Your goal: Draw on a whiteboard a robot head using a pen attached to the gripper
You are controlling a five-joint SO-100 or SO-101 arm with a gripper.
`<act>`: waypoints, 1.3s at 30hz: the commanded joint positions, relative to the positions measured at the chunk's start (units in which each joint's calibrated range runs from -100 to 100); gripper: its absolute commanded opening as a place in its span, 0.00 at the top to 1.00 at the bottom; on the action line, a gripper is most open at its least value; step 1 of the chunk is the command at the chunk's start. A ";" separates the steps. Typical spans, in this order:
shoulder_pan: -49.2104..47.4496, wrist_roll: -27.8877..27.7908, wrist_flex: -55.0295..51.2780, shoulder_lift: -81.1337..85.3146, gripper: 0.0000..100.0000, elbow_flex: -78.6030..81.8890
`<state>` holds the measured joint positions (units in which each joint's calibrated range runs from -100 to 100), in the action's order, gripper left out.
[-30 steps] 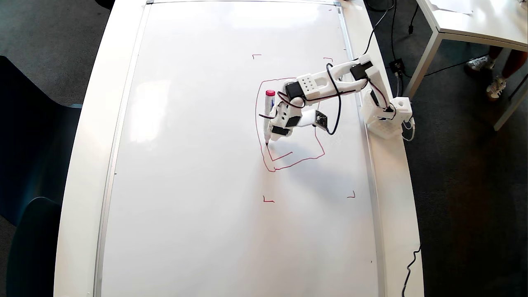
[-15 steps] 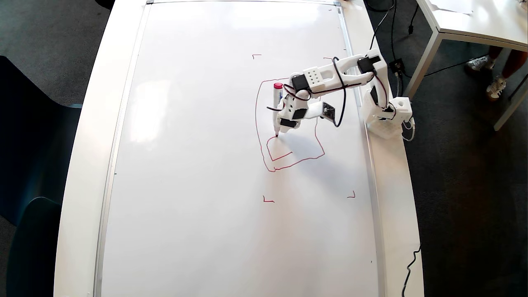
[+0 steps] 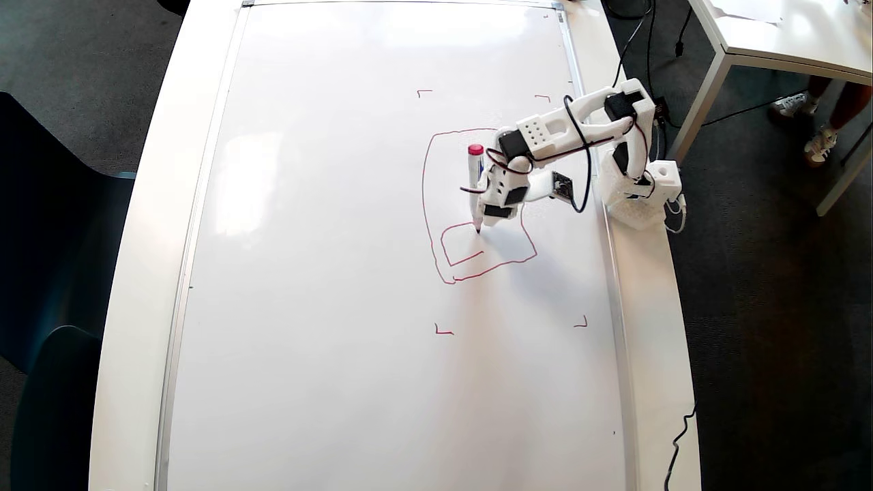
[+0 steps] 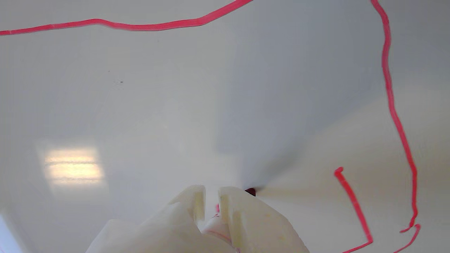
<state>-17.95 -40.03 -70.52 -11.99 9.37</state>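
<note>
The whiteboard [image 3: 327, 273] fills most of the overhead view. On its right half is the robot head [image 3: 424, 204], a thin red wobbly outline with a small square [image 3: 445, 249] inside it, open on its right side. My gripper [image 3: 487, 213] is shut on the pen [image 3: 475, 184], which stands nearly upright with its red end on top. Its dark tip [image 3: 478, 232] touches the board at the right end of that square's top line. In the wrist view the white fingers [image 4: 242, 211] clamp the pen, its tip [image 4: 250, 192] meets the whiteboard [image 4: 123, 105], and red lines [image 4: 393, 112] run along the top and right.
The arm's base [image 3: 638, 198] sits on the white table rim [image 3: 648, 307] at the board's right edge, with black cables trailing off it. Tiny red corner marks [image 3: 443, 331] frame the drawing area. Dark chairs [image 3: 48, 239] stand at the left, another table [image 3: 784, 34] at the top right.
The pen has travelled right, from the head outline's left side into its interior, and left a new red line: the small square's top edge. The arm has folded back toward its base.
</note>
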 commanded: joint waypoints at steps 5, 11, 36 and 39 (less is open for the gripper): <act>-4.78 1.80 -0.46 0.71 0.99 -0.24; -5.51 1.85 -0.54 1.04 0.99 -0.79; 18.21 -8.61 -7.41 12.36 0.99 -0.60; 19.46 -8.66 -4.02 9.01 0.99 -1.51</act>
<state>0.00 -48.27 -77.11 -1.82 8.63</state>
